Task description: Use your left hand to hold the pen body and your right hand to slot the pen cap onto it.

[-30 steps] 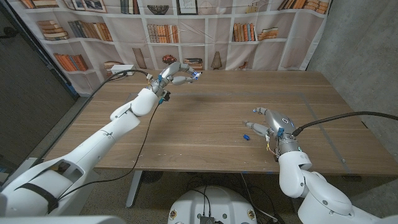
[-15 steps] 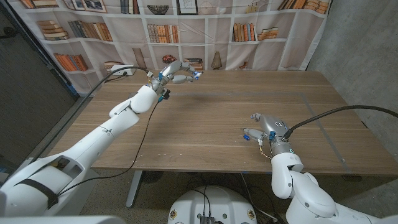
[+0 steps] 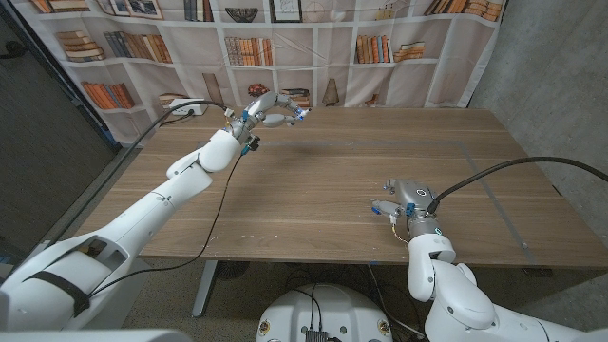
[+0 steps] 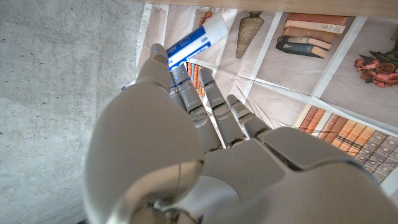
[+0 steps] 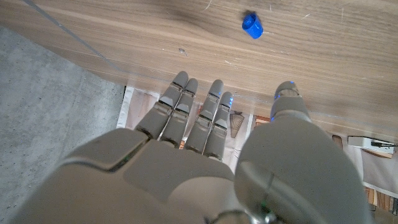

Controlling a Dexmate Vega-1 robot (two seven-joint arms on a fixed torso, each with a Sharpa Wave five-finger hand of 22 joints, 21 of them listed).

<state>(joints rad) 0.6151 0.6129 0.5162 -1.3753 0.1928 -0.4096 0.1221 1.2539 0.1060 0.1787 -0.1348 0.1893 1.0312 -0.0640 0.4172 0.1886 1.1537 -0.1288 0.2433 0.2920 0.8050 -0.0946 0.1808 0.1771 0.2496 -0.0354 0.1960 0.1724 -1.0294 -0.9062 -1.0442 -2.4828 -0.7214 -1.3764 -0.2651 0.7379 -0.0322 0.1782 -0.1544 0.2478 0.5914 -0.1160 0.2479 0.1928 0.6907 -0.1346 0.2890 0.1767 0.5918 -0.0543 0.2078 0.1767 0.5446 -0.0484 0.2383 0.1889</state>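
My left hand (image 3: pixel 269 110) is raised over the far left part of the table and holds the pen body (image 3: pixel 298 114), a white barrel with a blue label (image 4: pixel 193 39), pinched at its fingertips. The small blue pen cap (image 3: pixel 377 207) lies on the wooden table near the front right. My right hand (image 3: pixel 405 196) hovers right beside the cap with its fingers stretched out and nothing in them. In the right wrist view the cap (image 5: pixel 252 25) lies on the wood a little beyond the fingertips (image 5: pixel 180 79) of the right hand (image 5: pixel 211 149).
The wooden table (image 3: pixel 313 171) stretches wide between the two hands. A bookshelf-printed backdrop (image 3: pixel 285 47) hangs behind it, with a concrete wall (image 3: pixel 551 76) at the right. A black cable (image 3: pixel 503 169) trails from the right wrist across the table's right side.
My right hand has shifted left and nearer to the front edge, closing in on the blue cap, and its forearm has swung round. The left hand and the pen body have stayed put.
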